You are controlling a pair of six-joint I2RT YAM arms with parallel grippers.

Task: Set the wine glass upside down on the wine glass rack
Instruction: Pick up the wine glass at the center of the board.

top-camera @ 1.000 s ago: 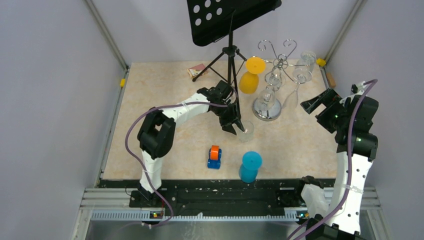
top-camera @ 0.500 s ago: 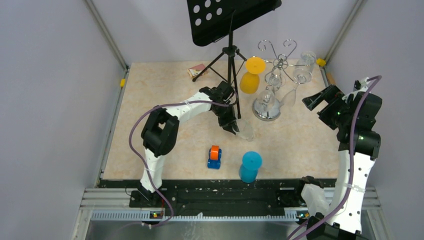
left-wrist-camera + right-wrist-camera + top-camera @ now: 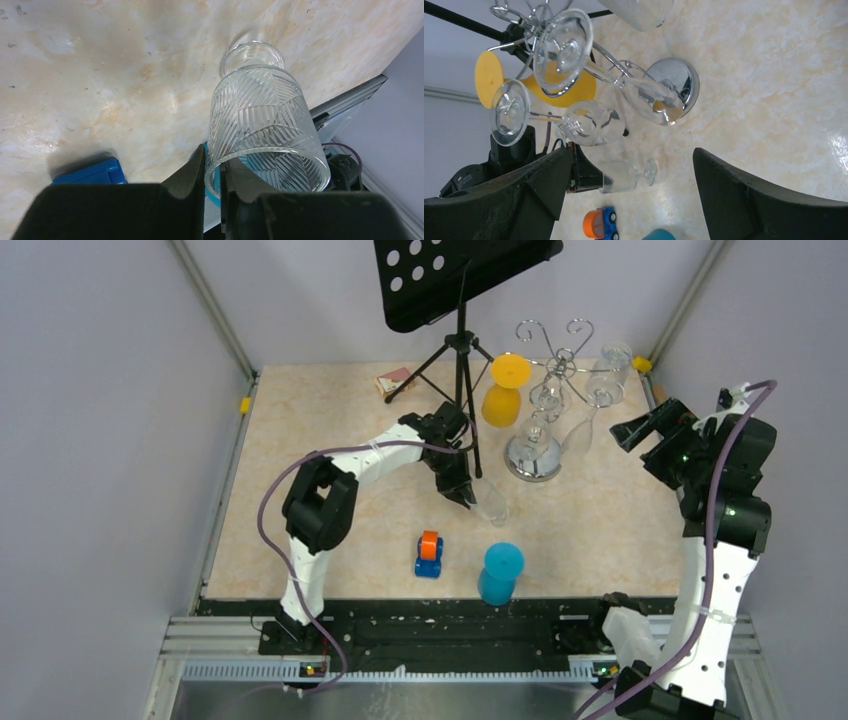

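**Top view.** The left gripper (image 3: 464, 490) is closed on the rim of the clear, cut-pattern wine glass (image 3: 491, 506). The glass stands foot-down on the beige marbled table (image 3: 300, 440), near the round base of the shiny chrome wire wine glass rack (image 3: 533, 456) and apart from it. 1 second ago these jaws were spread about the rim. They have since been drawn together, and the glass has hardly shifted. The right gripper (image 3: 648, 425) is held wide open and empty. It has been raised a little, to the right of the rack. A yellow plastic goblet (image 3: 503, 390) is hung upside down on the rack.

**Left wrist view.** The glass wall is pinched between the 2 black fingers (image 3: 190, 175), 1 outside the bowl and 1 inside. The foot of the glass lies toward the table, but contact cannot be told. A blue toy car (image 3: 90, 172) is seen just beside the left finger.

**Right wrist view.** Both fingers (image 3: 539, 185) are set far apart with nothing between them. 2 clear stemmed glasses (image 3: 589, 125) are hung foot-up on the rack beside the yellow goblet. The wine glass is seen beyond, not on the rack.
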